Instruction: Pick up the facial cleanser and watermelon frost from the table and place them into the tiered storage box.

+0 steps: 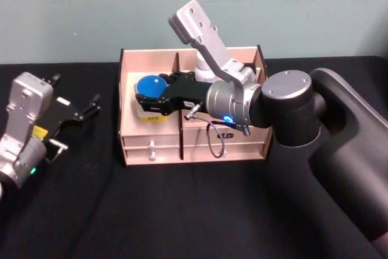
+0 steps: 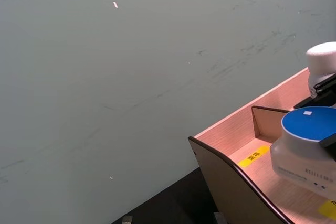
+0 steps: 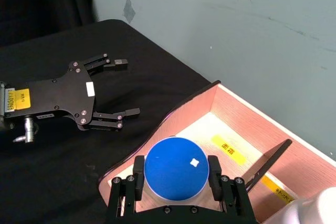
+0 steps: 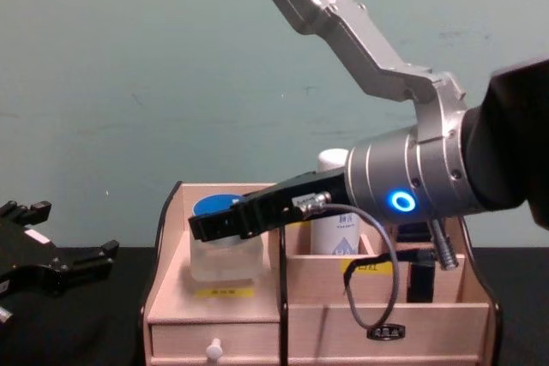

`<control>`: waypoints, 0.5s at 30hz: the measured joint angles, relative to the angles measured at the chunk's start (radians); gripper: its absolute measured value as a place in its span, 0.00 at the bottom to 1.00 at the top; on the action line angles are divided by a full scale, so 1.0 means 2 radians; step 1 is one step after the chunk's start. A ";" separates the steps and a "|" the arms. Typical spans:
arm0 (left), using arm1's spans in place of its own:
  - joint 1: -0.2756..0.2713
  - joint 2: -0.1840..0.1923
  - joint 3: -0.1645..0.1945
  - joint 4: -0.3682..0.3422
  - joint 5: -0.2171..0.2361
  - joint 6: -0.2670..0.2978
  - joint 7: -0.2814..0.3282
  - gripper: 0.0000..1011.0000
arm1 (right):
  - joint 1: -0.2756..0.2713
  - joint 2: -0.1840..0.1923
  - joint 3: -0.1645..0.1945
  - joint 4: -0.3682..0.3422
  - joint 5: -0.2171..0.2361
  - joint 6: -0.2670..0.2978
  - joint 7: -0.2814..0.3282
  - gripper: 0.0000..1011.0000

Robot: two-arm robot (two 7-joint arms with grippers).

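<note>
From the head view, the nearest thing at work is the right arm, reaching in from about four o'clock across the front of the tiered storage box [image 1: 151, 148]. Its right gripper [image 1: 147, 102] sits over the box's left-hand compartment, its fingers [image 3: 138, 171] pressed on either side of a blue-capped jar [image 3: 176, 169], clamped on it. The chest view shows the jar's clear body low in that compartment, just above a yellow label; whether its base touches the shelf I cannot tell.

To finish this step well, I judge the jar should be lowered straight until it bears on the shelf, then the fingers parted only enough to clear the cap, and the gripper lifted vertically so it does not drag the jar or knock the divider at three o'clock of it.

Further back, past the divider, a white bottle [image 1: 205, 72] stands in the right rear compartment.

At nine o'clock of the box, well apart above the black table [image 1: 182, 210], the left gripper [image 1: 77, 110] hovers with fingers spread, holding nothing.
</note>
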 joint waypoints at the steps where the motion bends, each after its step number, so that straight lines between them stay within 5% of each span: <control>1: 0.000 0.000 0.000 0.000 0.000 0.000 0.000 0.99 | 0.000 -0.001 0.000 0.001 -0.001 0.000 0.000 0.72; 15: 0.000 0.000 0.000 0.000 0.000 0.000 0.000 0.99 | 0.006 -0.014 0.006 0.028 -0.017 -0.003 0.002 0.72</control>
